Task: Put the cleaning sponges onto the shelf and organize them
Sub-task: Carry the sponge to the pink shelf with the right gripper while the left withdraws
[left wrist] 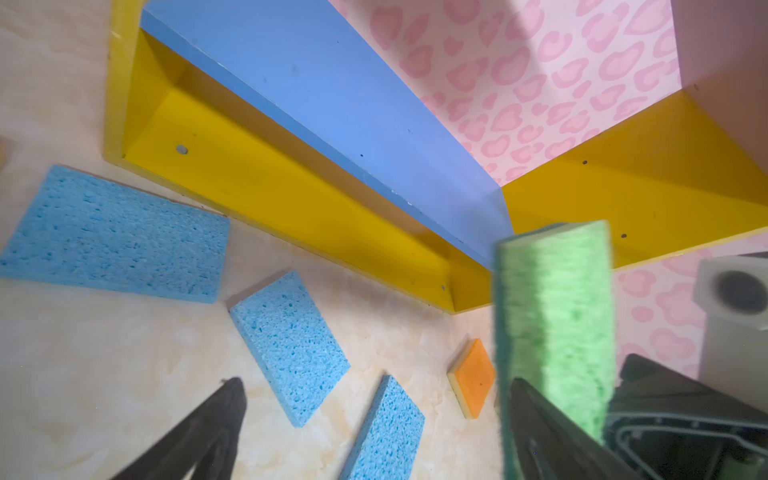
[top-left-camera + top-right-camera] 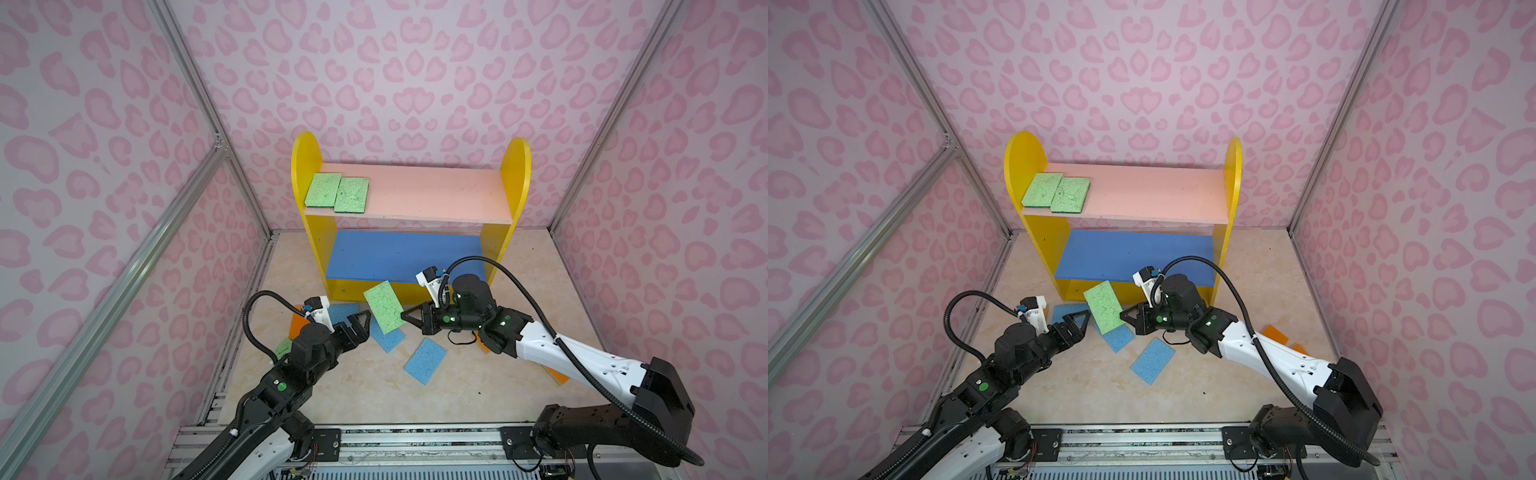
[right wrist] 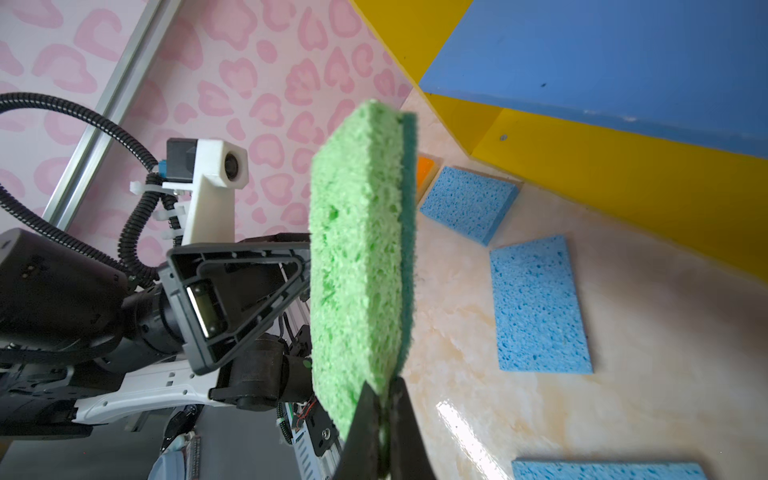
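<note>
- The shelf [image 2: 515, 174] stands at the back of the bench [image 2: 374, 390], against the patterned wall; both wrist views look in under the blue board [image 1: 332, 104] to the yellow base.
- The right end effector [image 2: 405, 316] is pinched tight on one edge of a green sponge [image 2: 384, 306], which is held tilted in front of the shelf's base; both wrist views show its darker green backing.
- The left end effector [image 2: 362, 326] gapes wide and grips nothing; one finger [image 3: 245, 255] sits hard by the held sponge's face, and I cannot tell whether it touches.
- Two shelved green sponges [image 2: 323, 190] lie side by side, touching, at the left end of the pink board [image 2: 424, 193].
- Three blue sponges [image 2: 424, 360] lie flat on the bench between the arms.
- An orange sponge [image 2: 1275, 333] shows beside the right arm in a top view; another orange one [image 2: 297, 326] peeks out behind the left arm.
</note>
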`<state>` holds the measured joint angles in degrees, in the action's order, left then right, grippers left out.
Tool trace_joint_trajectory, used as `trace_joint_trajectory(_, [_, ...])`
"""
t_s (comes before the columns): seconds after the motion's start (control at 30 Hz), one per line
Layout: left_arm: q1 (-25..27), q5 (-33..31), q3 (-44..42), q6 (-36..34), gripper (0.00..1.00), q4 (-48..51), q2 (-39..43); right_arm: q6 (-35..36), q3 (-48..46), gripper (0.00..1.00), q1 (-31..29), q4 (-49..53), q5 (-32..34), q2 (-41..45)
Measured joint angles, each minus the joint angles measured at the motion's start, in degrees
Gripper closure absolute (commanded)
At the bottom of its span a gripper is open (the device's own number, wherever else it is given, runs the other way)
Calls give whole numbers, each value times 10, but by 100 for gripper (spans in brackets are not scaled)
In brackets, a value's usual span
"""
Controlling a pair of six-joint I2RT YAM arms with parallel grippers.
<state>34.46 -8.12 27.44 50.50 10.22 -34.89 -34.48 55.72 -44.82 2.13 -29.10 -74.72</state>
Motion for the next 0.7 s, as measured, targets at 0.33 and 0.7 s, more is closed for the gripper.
trace_joint_trajectory(0.33, [0,-24,-35,-7,2,30,11,51,127,96,12,85,58,42])
trace_joint_trajectory(0.7, [0,-24,-61,-6,3,34,18,60,391,95,46,160,123,-79])
